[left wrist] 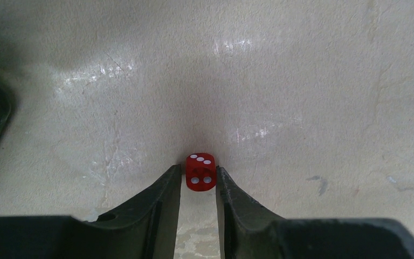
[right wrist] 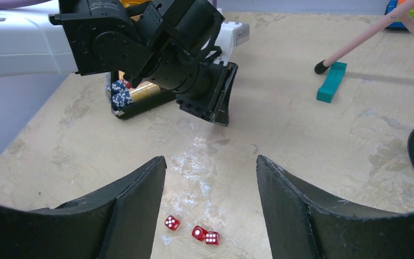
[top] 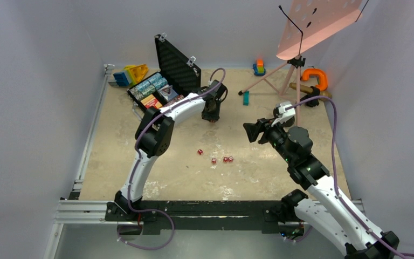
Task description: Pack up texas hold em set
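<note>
Pale grey walls (top: pixel 32 81) box the scene in at nine, twelve and three o'clock, and the mottled beige tabletop (top: pixel 248 178) catches soft white glare near its centre. An aluminium rail (top: pixel 86 151) runs up the nine o'clock edge, and a pink music stand (top: pixel 318 21) towers at one o'clock.

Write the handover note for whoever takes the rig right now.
Left gripper: fingers either side of one die, beside the case; grip not certain.
Right gripper: open, empty, raised to the right of the four loose dice.
Done: chips and card box sit in the open case.
Left to do: all five dice into the case, then close it.
</note>
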Controlling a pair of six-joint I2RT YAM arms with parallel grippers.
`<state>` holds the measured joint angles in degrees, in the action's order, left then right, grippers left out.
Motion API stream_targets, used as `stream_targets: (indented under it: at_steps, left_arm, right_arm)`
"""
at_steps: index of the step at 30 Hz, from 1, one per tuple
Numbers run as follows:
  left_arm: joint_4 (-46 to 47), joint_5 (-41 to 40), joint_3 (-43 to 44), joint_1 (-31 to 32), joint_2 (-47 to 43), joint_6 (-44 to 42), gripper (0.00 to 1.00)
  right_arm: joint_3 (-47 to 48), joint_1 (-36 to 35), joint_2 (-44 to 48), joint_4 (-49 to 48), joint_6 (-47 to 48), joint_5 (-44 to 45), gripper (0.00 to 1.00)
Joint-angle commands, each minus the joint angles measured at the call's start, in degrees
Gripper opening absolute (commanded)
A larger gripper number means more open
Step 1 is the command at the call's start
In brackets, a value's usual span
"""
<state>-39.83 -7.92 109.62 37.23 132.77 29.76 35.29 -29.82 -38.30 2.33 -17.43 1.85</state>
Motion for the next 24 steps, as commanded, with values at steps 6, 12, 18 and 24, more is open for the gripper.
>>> stream_targets:
  at_steps: [6,12,18,24]
  left_arm:
    - [-2.11,-0.62,3.67,-0.23,0.87,-1.76,0.27]
    - [-0.31,0.53,1.98,-0.23,-0.18,-3.64,0.01]
    - [9.24,2.83,-9.92,-0.06,-11.68,-5.8,0.0]
    - [9.52,2.95,-22.35,-0.08,-24.66,-7.08,0.0]
  right_arm:
    - [-0.08,0.2,-0.13,-1.45,0.68,-0.7,0.66]
    - [-0.04,0.14,-0.13,-1.45,0.81,-0.66,0.66]
    - [-0.1,0.21,0.48,-1.32,0.89,0.29,0.66]
    - [-0.12,0.2,0.58,-1.32,1.0,0.52,0.66]
